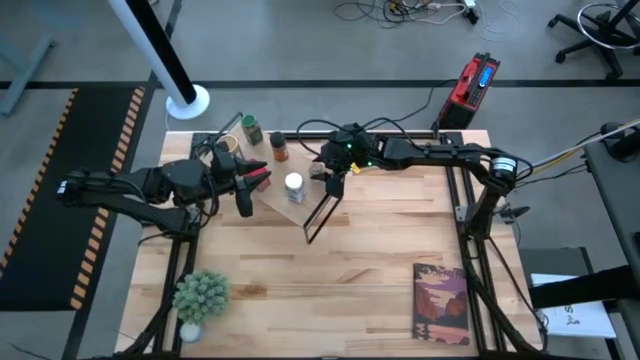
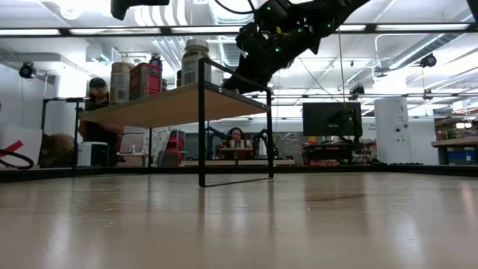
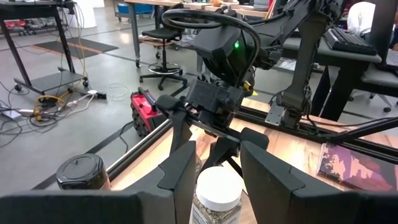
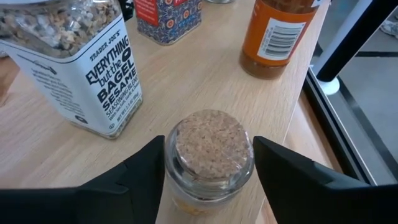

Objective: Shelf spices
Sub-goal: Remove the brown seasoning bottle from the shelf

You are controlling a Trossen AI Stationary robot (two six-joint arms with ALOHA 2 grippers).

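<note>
Pale butcher-block planks make up the wooden tabletop (image 1: 380, 260) under me, and beyond it in the low view lies a bright lab with a person seated behind the monitors. At upper centre of the high view stands the slanted pale wooden shelf with its thin black metal frame (image 1: 318, 215), where I am working.

My right pincer (image 4: 208, 165) reaches in from the right of that view to the shelf's right end. Its two dark fingers (image 4: 146, 168) sit on either side of a small cork-topped glass jar (image 4: 209, 152) that stands upright on the shelf board; they look pressed to the glass, though I cannot be sure of the grip. Just beside it, toward upper left of my right wrist view, stands the white-labelled square bagel-seasoning jar (image 4: 93, 68), and toward the upper right the orange jar with a barcode label (image 4: 280, 37). A red-and-blue patterned boxy tin (image 4: 168, 18) sits at the top centre.

My left pincer (image 3: 217, 171) comes from the left of the high view, partly open and pointing toward the white lid of the seasoning jar (image 3: 219, 186) without touching it. The dark-lidded brown jar (image 3: 79, 171) stands at that wrist view's lower left.

A small green potted plant (image 1: 200, 297) sits lower left in the high view, a paperback book with a landscape cover (image 1: 441, 303) lower right.
</note>
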